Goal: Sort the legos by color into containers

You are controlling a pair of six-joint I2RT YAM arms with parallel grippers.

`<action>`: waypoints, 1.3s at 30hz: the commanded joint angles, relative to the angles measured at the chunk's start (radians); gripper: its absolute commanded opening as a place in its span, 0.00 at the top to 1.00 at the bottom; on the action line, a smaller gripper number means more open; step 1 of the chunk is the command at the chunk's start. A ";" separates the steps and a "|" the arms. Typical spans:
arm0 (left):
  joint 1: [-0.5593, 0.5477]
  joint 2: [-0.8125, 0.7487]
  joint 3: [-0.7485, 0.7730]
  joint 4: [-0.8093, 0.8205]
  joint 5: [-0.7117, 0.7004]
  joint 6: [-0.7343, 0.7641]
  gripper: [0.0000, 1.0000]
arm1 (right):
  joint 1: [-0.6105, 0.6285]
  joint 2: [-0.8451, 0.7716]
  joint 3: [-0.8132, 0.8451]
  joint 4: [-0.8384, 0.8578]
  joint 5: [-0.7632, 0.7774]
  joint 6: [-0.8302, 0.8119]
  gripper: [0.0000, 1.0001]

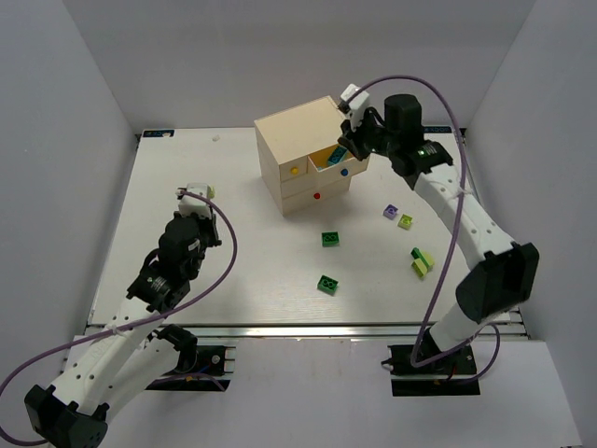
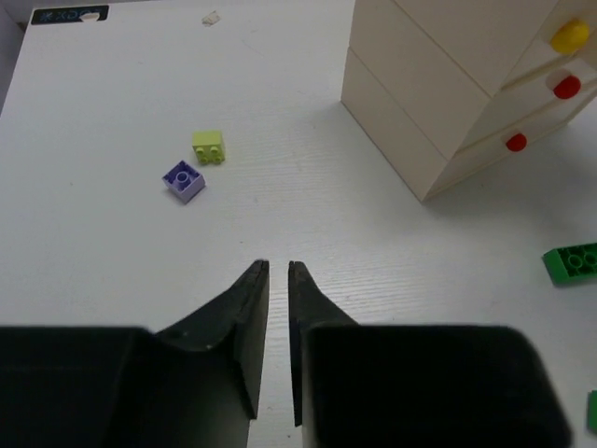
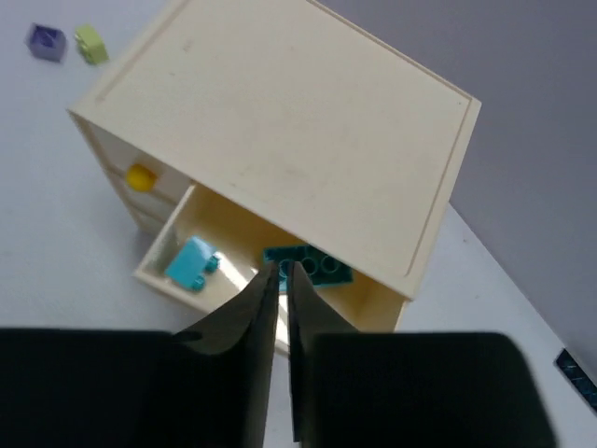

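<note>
While the left gripper (image 1: 194, 194) hovers over the left side of the white bench (image 1: 187, 280) with its jaws drawn to a narrow, empty slit, a pale purple studded brick (image 2: 184, 180) and a small yellow-green brick (image 2: 208, 147) lie close together just beyond it. The cream wooden cube chest (image 1: 289, 140) stands mid-bench — its upper right drawer (image 3: 229, 233), blue-knobbed, is pulled open with 2 teal-blue bricks (image 3: 191, 263) inside. 2 green bricks (image 1: 329, 239) lie in front of the chest. The right gripper (image 3: 283, 266) hangs above that drawer — jaws nearly together, holding nothing.
</note>
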 commanded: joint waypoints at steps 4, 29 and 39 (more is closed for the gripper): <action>0.002 -0.012 -0.014 0.028 0.117 0.016 1.00 | -0.038 -0.249 -0.214 0.165 -0.171 0.290 1.00; 0.002 0.120 0.037 0.005 0.547 0.062 0.30 | -0.395 -0.389 -0.730 0.431 -0.644 0.487 1.00; 0.002 0.124 0.026 0.028 0.575 0.059 0.85 | -0.408 -0.376 -0.808 0.520 -0.724 0.485 1.00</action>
